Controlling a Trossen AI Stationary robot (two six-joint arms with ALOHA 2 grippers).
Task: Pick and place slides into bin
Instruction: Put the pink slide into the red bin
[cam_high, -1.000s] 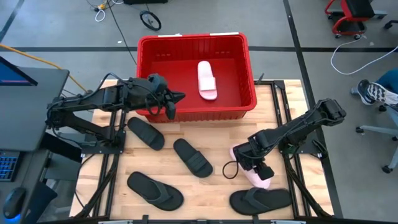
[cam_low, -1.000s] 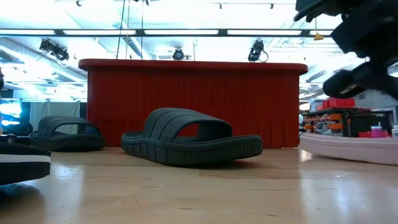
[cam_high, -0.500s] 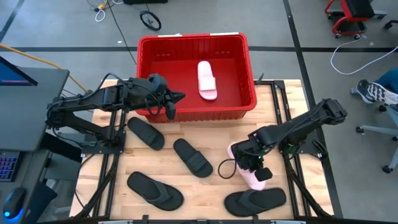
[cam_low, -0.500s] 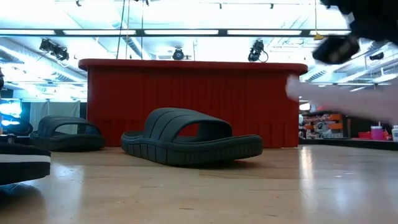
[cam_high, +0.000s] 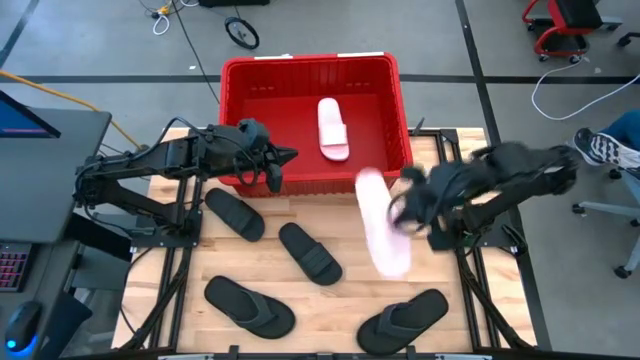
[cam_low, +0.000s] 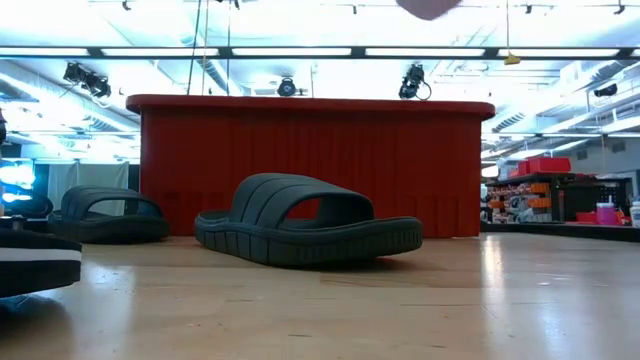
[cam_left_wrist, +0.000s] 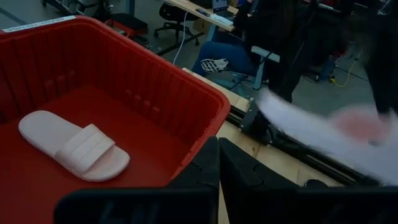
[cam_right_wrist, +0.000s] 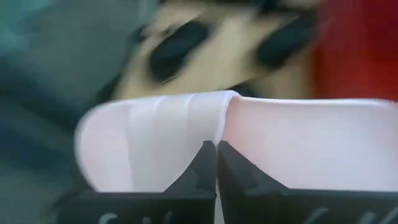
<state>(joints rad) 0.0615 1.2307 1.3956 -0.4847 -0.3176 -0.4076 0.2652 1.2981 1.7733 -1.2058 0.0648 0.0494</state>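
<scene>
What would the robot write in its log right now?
right gripper: carrying pink slide | left gripper: waiting by bin | bin: one pink slide

Overhead camera looked straight down on the whole table (cam_high: 300, 215) and red bin (cam_high: 400, 120). Table-level camera faced the bin's (cam_low: 310, 165) side, close behind a black slide (cam_low: 305, 222). Left wrist camera looked closely into the bin (cam_left_wrist: 186, 93); right wrist camera pressed against a pink slide (cam_right_wrist: 249, 140).

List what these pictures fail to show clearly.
- Carried pink slide: smeared by motion in the high view; only its tip shows in the low view, cut by the top edge.
- Right tool: motion-blurred overhead.
- Bin interior: hidden by its front wall in the low view.
- Left tool: grip state unreadable overhead.
</scene>
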